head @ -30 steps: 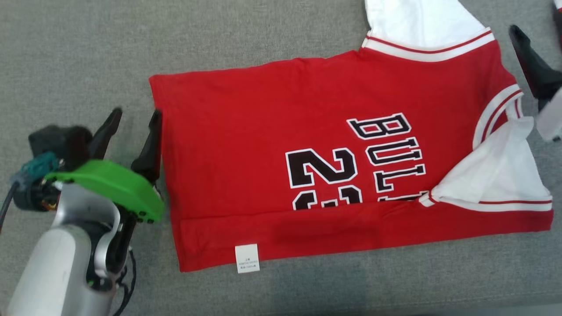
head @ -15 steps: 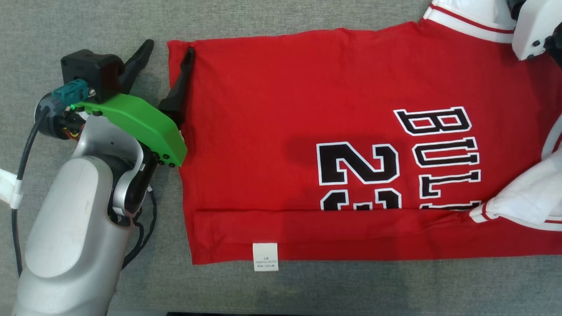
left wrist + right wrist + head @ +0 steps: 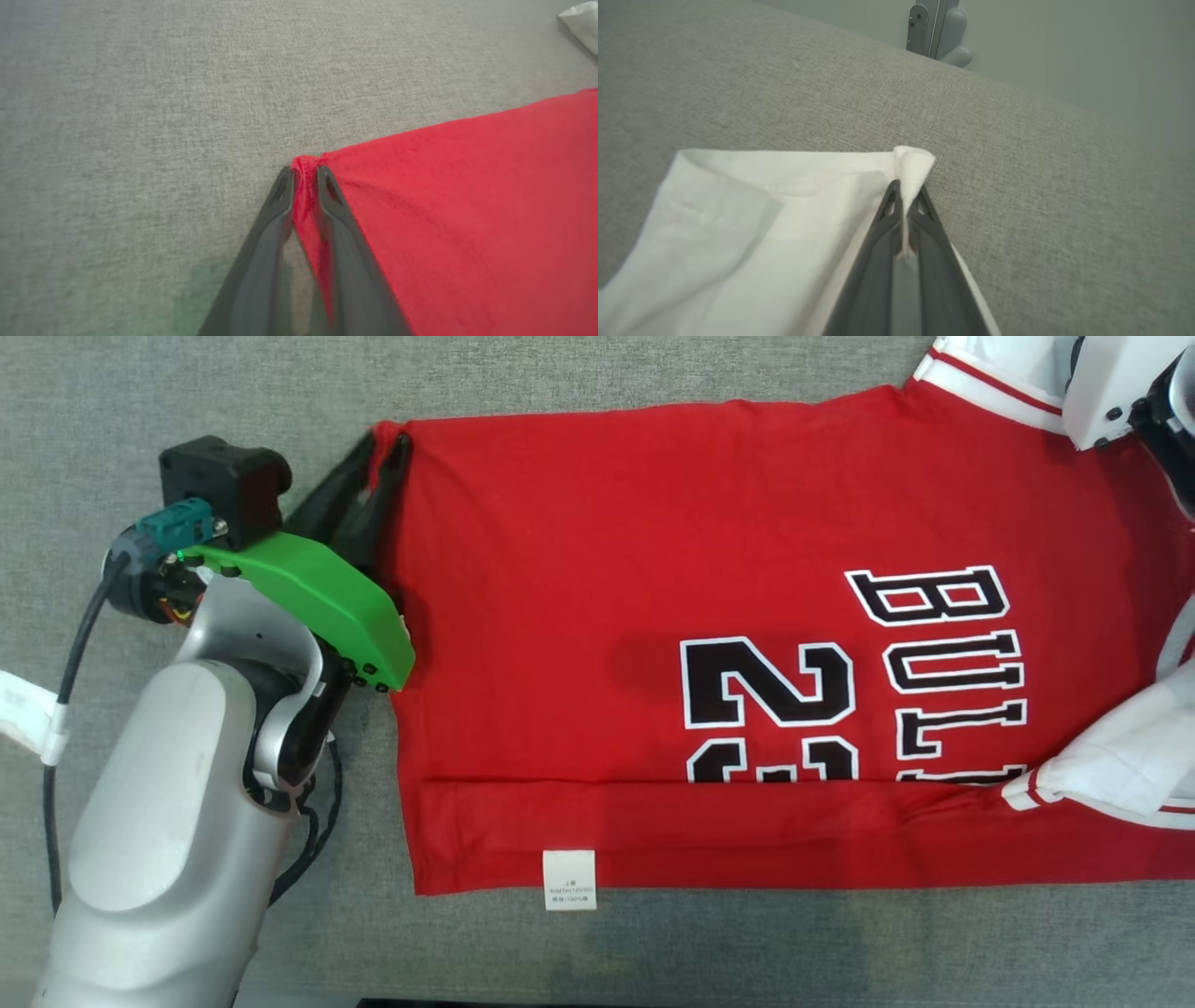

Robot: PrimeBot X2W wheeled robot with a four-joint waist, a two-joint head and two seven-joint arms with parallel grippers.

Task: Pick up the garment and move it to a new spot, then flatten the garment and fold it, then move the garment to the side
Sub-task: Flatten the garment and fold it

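On a grey cloth surface point(image 3: 187, 392), a red jersey point(image 3: 653, 569) lies spread flat in front of the robot, lettering up. Its near edge is already turned over in one long band, with a white label point(image 3: 569, 879) on it, so flattening looks done and folding begun; further folds and the move aside are left. The left gripper point(image 3: 378, 448) reaches forward from the lower left, low to the cloth, fingers narrow and pinching the jersey's far left corner. The right gripper point(image 3: 906, 191), at the far right, has fingers almost together on the edge of a white sleeve point(image 3: 738, 210).
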